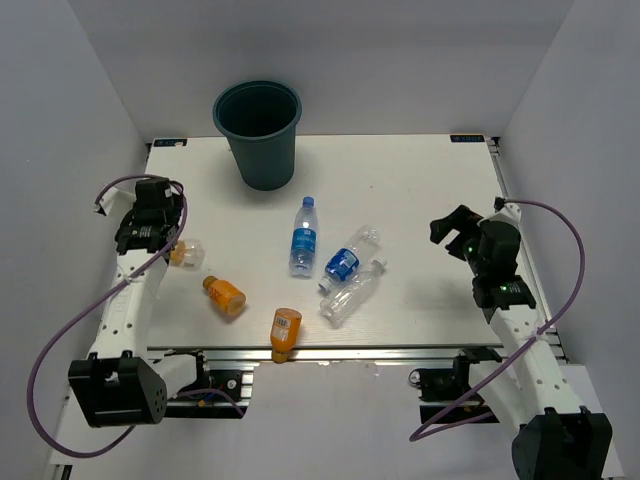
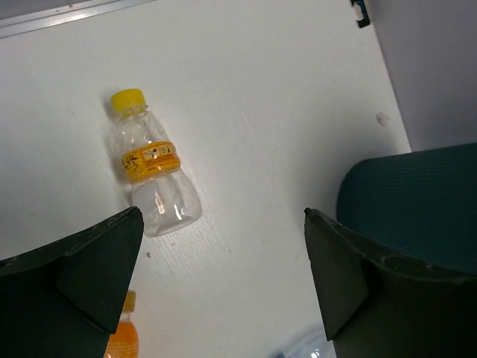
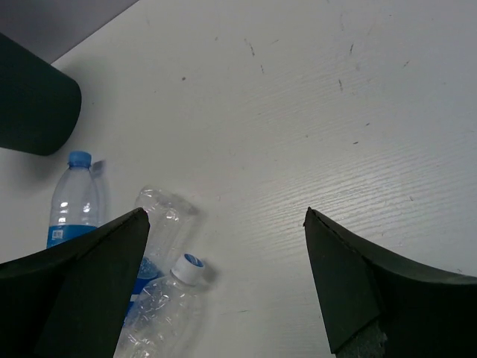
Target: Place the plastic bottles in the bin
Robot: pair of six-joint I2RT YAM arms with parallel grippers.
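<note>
The dark teal bin (image 1: 258,130) stands at the back of the table. Three clear water bottles lie mid-table: a blue-labelled one (image 1: 303,238), a second blue-labelled one (image 1: 345,260) and a plain one (image 1: 350,292). An orange bottle (image 1: 224,295) lies left of them; another (image 1: 285,332) lies at the front edge. A small clear bottle with a yellow cap (image 2: 153,175) lies near my left gripper (image 1: 160,232), which is open and empty above the table (image 2: 223,253). My right gripper (image 1: 452,232) is open and empty, right of the water bottles (image 3: 227,253).
The bin also shows at the right of the left wrist view (image 2: 417,194) and top left of the right wrist view (image 3: 33,97). The white table (image 1: 420,180) has walls on three sides. Purple cables loop beside both arms.
</note>
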